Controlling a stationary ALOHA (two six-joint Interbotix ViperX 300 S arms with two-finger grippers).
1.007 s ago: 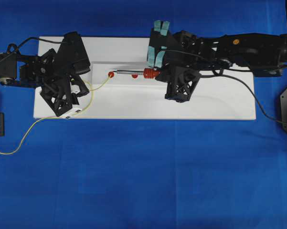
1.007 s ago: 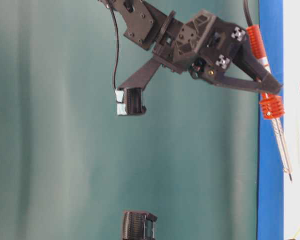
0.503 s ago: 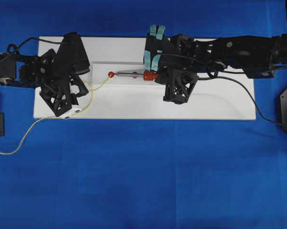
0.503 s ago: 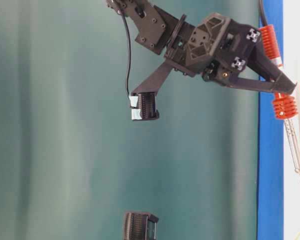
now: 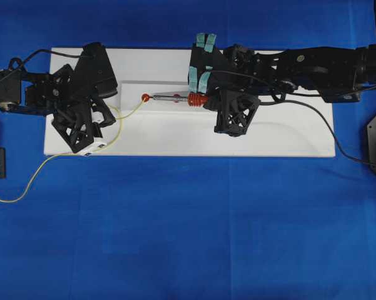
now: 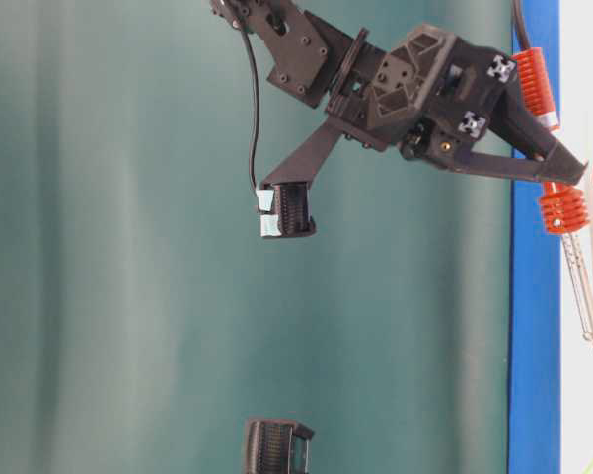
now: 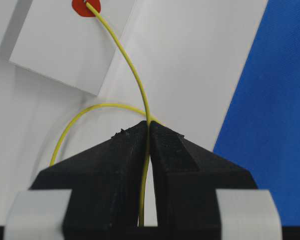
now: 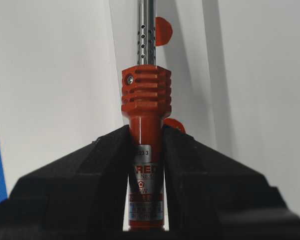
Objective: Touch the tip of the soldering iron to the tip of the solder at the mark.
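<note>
The soldering iron (image 5: 175,95) lies nearly level over the white board (image 5: 175,134), and my right gripper (image 5: 208,100) is shut on its red-orange handle (image 8: 146,95). Its silver shaft points left, and its tip sits at the red mark (image 5: 146,97). The solder (image 5: 128,112), a thin yellow wire, curves up from my left gripper (image 5: 107,112), which is shut on it. In the left wrist view the solder (image 7: 132,70) runs out between the closed jaws of the left gripper (image 7: 149,125), and its end lies on the mark (image 7: 85,7). The two tips appear to meet there.
Two more red dots (image 8: 162,31) (image 8: 175,125) lie on the board under the iron. The iron's black cord (image 5: 338,134) trails right across the blue cloth (image 5: 188,225). The solder's loose end (image 5: 12,197) runs off the board to the left.
From one second ago to half a second ago, my right gripper carried the iron left until its tip reached the mark. Nothing has moved since. The left gripper stayed still.
</note>
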